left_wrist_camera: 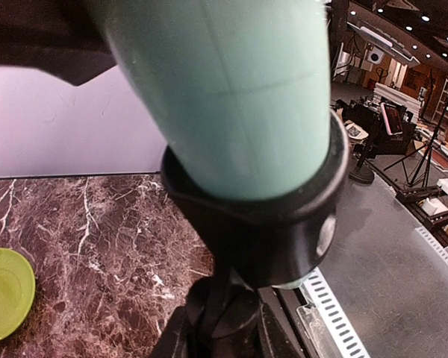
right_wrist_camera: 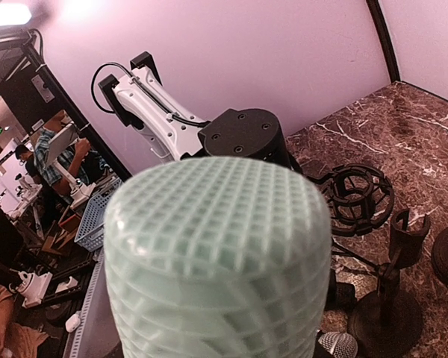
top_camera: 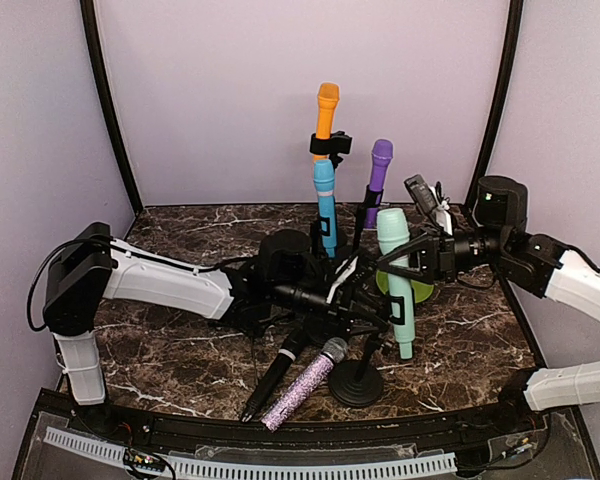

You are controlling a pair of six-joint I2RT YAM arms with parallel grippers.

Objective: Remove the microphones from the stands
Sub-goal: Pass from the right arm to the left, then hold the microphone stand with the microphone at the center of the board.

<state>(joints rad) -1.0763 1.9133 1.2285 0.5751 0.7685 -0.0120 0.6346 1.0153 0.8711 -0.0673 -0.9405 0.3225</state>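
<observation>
A mint-green microphone (top_camera: 394, 275) stands upright in the black clip (top_camera: 398, 306) of a stand with a round base (top_camera: 357, 384). My right gripper (top_camera: 418, 262) reaches in from the right and is shut on the microphone's upper body. Its fingers are hidden in the right wrist view behind the mesh head (right_wrist_camera: 216, 261). My left gripper (top_camera: 364, 300) comes in from the left and is closed round the stand's stem below the clip. In the left wrist view the microphone body (left_wrist_camera: 231, 97) sits in the clip (left_wrist_camera: 284, 239), with my dark fingers (left_wrist_camera: 172, 328) beside the stem.
Orange (top_camera: 327, 108), blue (top_camera: 325, 205) and purple (top_camera: 380, 165) microphones stand in stands at the back. A black microphone (top_camera: 275, 372) and a glittery one (top_camera: 305, 385) lie near the front edge. A green plate (left_wrist_camera: 4, 294) lies behind the stand. A shock mount (right_wrist_camera: 355, 198) sits nearby.
</observation>
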